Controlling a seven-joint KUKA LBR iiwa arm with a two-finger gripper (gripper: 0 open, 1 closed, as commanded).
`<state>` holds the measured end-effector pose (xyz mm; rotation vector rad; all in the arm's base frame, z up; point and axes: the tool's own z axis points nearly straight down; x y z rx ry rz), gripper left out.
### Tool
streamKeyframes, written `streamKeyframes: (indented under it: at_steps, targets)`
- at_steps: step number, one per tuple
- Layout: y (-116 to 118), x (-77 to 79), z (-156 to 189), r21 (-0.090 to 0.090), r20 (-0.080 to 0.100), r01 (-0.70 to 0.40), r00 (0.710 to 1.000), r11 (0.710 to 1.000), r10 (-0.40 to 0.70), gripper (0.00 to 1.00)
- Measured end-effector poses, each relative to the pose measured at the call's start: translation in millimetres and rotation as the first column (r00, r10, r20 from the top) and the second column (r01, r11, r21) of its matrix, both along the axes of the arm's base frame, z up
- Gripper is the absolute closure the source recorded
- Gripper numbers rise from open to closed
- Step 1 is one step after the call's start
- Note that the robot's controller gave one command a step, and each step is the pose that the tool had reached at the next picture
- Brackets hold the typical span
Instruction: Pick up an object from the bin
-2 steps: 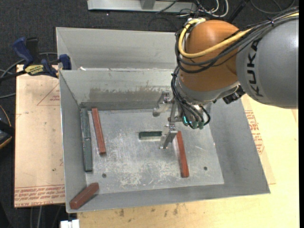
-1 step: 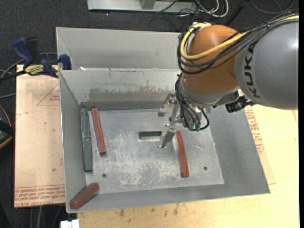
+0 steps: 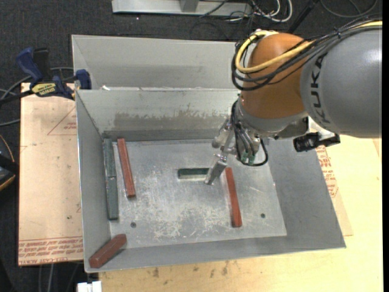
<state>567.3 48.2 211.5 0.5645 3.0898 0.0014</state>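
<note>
My claw (image 3: pixel 213 176) hangs low over the middle of the bin (image 3: pixel 176 218), its tip at one end of a short dark green bar (image 3: pixel 191 174). A red-brown stick (image 3: pixel 233 199) lies just beside. By the left wall lie a grey-green stick (image 3: pixel 111 181) and a red stick (image 3: pixel 126 169); a brown block (image 3: pixel 108 250) sits in the near corner.

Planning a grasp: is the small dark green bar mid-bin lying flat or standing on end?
Lying flat. The green bar shows its full length along the bin floor.
</note>
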Motion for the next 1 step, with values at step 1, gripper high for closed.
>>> streamKeyframes:
  at_steps: [1]
  targets:
    - [13.7, 28.5, -91.2, 0.000, -0.001, 0.062, 0.998, 0.998, -0.062, 1.00]
